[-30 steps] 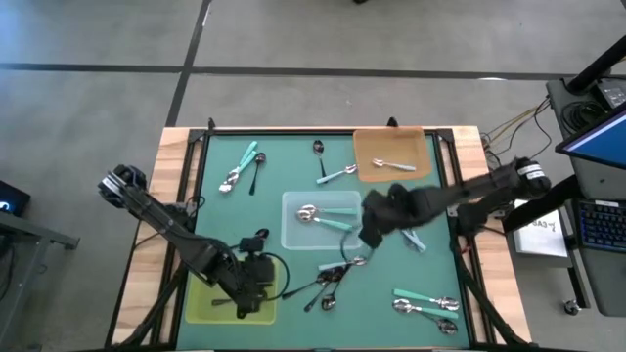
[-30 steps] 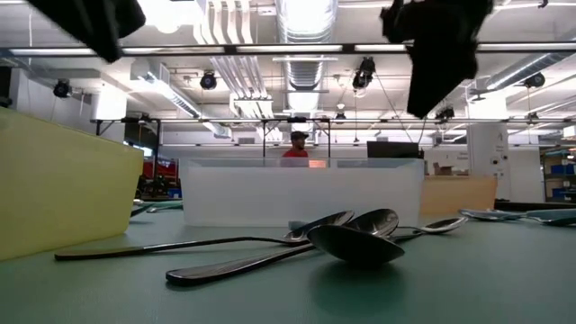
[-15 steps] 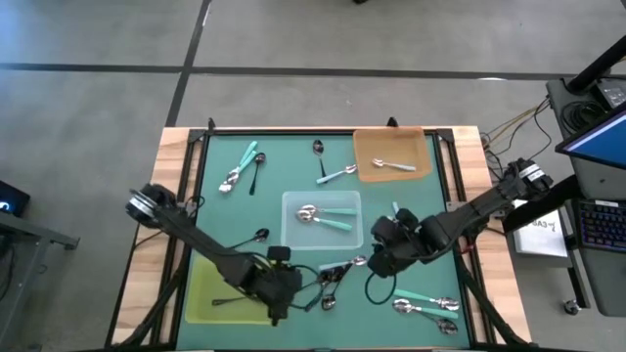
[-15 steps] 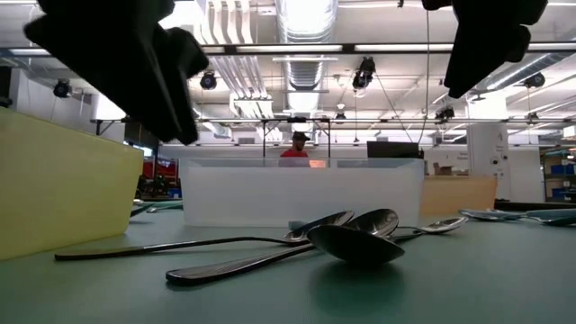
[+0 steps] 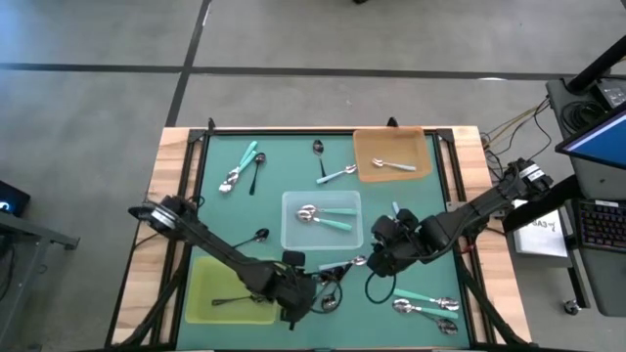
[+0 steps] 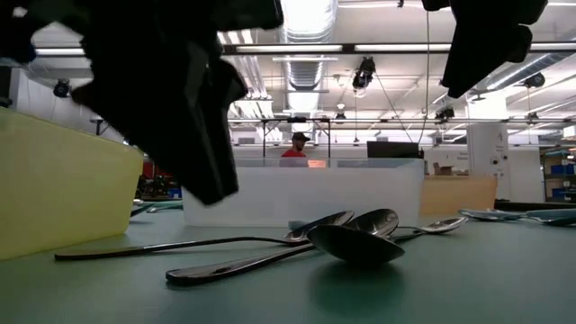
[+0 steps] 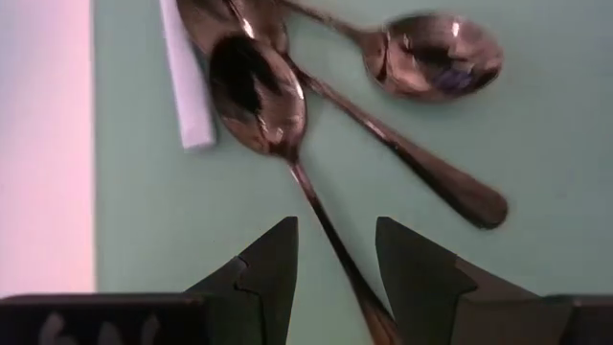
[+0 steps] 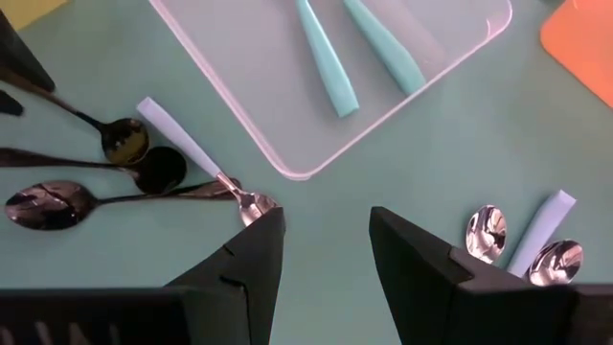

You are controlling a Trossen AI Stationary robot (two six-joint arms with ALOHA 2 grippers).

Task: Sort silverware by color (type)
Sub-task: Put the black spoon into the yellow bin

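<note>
High view, left to right: yellow-green square tray at worktop's near-left holds one dark spoon. Left gripper just right of it, above cluster of dark metal spoons; jaws apart, nothing held, straddling a dark spoon handle. Clear square tray at centre holds teal-handled spoons. Right gripper hovers right of cluster, jaws parted, empty. Orange-brown tray far right holds pale-handled spoon.

Dark spoon handle end hidden btwn left gripper fingers
</note>
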